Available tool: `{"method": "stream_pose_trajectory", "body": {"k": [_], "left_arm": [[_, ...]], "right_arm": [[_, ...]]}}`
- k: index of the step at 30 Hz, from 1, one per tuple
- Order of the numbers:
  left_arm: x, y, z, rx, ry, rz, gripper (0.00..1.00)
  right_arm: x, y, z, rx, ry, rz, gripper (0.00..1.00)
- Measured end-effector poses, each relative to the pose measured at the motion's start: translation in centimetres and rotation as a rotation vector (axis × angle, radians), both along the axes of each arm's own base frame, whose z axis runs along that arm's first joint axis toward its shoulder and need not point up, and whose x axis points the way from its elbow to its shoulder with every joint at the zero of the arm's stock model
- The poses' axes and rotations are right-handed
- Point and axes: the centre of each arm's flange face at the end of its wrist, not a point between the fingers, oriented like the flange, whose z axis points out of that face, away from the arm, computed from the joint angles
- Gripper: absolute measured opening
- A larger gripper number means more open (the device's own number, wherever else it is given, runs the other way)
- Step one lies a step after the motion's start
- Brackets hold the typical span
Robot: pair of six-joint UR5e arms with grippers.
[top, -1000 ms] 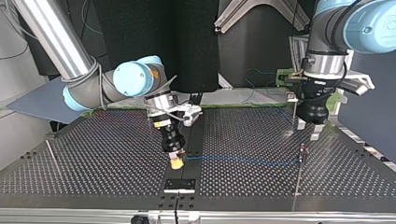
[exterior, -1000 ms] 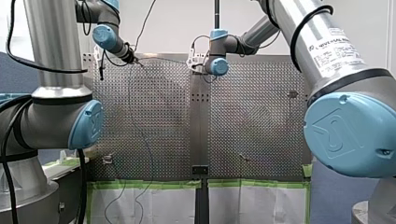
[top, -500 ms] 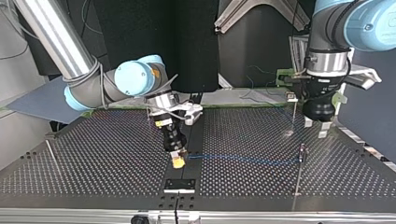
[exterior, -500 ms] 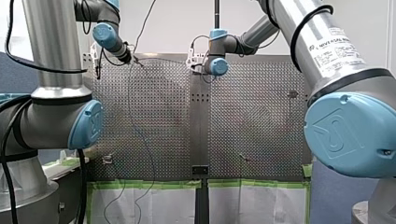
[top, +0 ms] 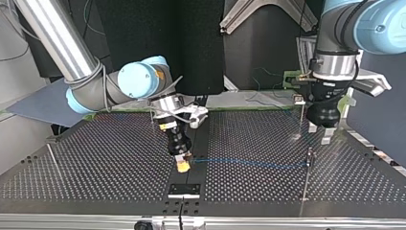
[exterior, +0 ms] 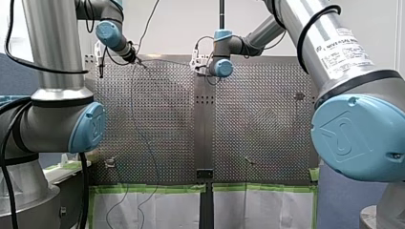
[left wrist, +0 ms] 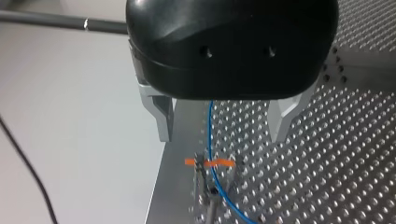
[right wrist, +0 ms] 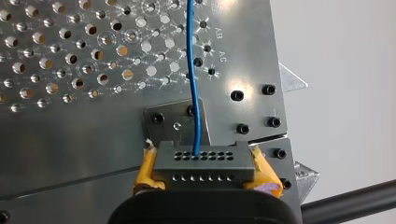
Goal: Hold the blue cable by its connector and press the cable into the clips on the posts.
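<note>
In the right wrist view, my right gripper (right wrist: 204,173) has its jaws closed on the two ends of the grey connector (right wrist: 204,161), which is pinched between the yellow pads (right wrist: 145,170). The blue cable (right wrist: 191,60) leaves the connector's upper row of holes. It runs straight ahead over the perforated table (right wrist: 70,56).

In the left wrist view, my left gripper (left wrist: 223,122) is spread wide and holds nothing. Its metal fingers (left wrist: 163,116) stand on either side of the cable without touching it. Ahead of them the cable crosses an orange-marked clip (left wrist: 208,162) on top of a post (left wrist: 208,200). I cannot tell whether the cable is seated in the clip.

In the top view, the cable runs low over the table from my right gripper, near the middle, to that post at the view's right. The right gripper and connector are where they were a second ago, and the cable's line is unchanged. My left gripper hangs open just behind the post. It is a little further toward the view's right than a second ago, and slightly back toward the left since half a second ago.

In the front view, my left arm (exterior: 109,32) reaches over the table's far left corner. Its blue wrist joint is slightly higher in the view than a second ago. My right arm (exterior: 222,67) hangs over the far middle and has barely moved. Neither gripper's jaws can be read here.
</note>
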Motion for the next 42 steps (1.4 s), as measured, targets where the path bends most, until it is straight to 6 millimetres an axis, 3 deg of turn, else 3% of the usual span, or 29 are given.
{"method": "stream_pose_trajectory", "body": {"k": [16, 29, 32, 42], "left_arm": [[-0.1, -2.8, 2.7, 0.052, -0.015, -0.075, 0.99], [3.0, -6.6, 4.7, 0.034, -0.099, -0.082, 0.99], [3.7, -7.8, 4.3, 0.036, -0.089, -0.082, 0.99], [4.5, -11.9, -0.2, 0.041, 0.004, -0.083, 0.99]], "right_arm": [[-0.3, -0.4, 0.0, 0.003, -0.006, -0.005, 0.0], [-0.3, -0.5, -0.1, 0.002, -0.003, -0.004, 0.0], [-0.4, -0.5, -0.1, 0.002, -0.003, -0.004, 0.0], [-0.5, -0.8, -0.2, 0.002, -0.001, -0.005, 0.0]]}}
